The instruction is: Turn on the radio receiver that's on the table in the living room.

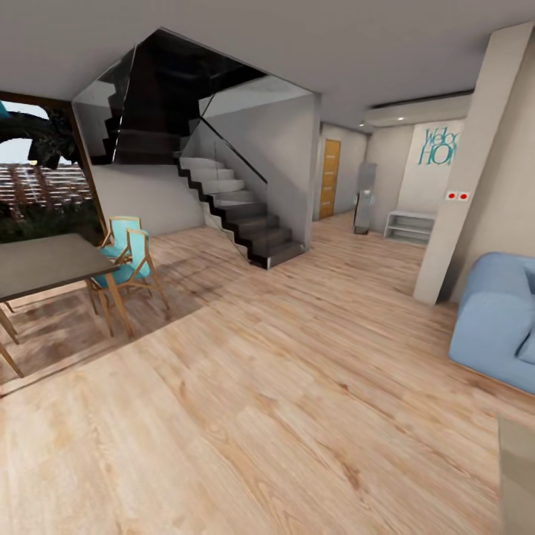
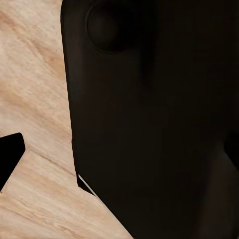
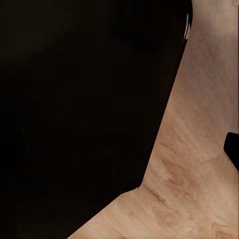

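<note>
Robot facing open wood floor (image 1: 282,416) with staircase (image 1: 238,208) ahead, blue sofa (image 1: 498,327) at right, dining table (image 1: 44,264) at left; grey-beige slab peeking in at lower right, identity unclear; radio receiver unlocated, switching on pending; wrist cameras showing dark body over floor, finger state impossible to tell

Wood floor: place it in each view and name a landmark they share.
Head view: the wood floor spans the lower half, between the dining table and the blue sofa.
Left wrist view: a strip beside a dark robot part.
Right wrist view: a strip along the dark mass.
Shared landmark: the light plank grain.
</note>
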`<state>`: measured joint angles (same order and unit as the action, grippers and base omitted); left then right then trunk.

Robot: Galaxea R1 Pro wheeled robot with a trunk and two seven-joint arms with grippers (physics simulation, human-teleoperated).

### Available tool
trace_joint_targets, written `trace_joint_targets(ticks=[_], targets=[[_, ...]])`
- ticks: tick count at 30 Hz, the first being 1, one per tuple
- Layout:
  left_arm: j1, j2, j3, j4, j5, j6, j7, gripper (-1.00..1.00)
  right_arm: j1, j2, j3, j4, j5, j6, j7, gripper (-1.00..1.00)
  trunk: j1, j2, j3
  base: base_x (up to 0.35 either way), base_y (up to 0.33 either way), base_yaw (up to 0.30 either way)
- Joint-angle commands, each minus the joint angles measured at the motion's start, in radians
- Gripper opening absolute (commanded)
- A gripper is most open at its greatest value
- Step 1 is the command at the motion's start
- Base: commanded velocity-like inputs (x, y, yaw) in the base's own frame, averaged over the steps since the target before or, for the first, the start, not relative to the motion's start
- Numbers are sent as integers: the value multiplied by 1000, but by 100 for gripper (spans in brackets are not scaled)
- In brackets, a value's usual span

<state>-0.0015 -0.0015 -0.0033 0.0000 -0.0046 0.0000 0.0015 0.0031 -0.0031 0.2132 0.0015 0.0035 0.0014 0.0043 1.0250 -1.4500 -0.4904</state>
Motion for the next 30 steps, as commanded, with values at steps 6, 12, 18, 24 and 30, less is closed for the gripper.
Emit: trace_joint_targets(ticks=[6, 12, 18, 24, 30], targets=[[0, 0, 0, 0, 0, 3, 0, 100, 0, 0, 0, 0, 0, 0, 0, 100, 0, 0, 0, 321, 43, 2], [0, 0, 0, 0, 0, 9, 0, 100, 0, 0, 0, 0, 0, -1, 0, 100, 0, 0, 0, 323, 5, 0], [0, 1, 0, 0, 0, 10, 0, 100, 0, 0, 0, 0, 0, 0, 0, 100, 0, 0, 0, 324, 0, 0], [0, 1, 0, 0, 0, 11, 0, 100, 0, 0, 0, 0, 0, 0, 0, 100, 0, 0, 0, 324, 0, 0], [0, 1, 4, 0, 0, 10, 0, 100, 0, 0, 2, 0, -2, 0, 0, 100, 0, 0, 0, 324, 0, 0]])
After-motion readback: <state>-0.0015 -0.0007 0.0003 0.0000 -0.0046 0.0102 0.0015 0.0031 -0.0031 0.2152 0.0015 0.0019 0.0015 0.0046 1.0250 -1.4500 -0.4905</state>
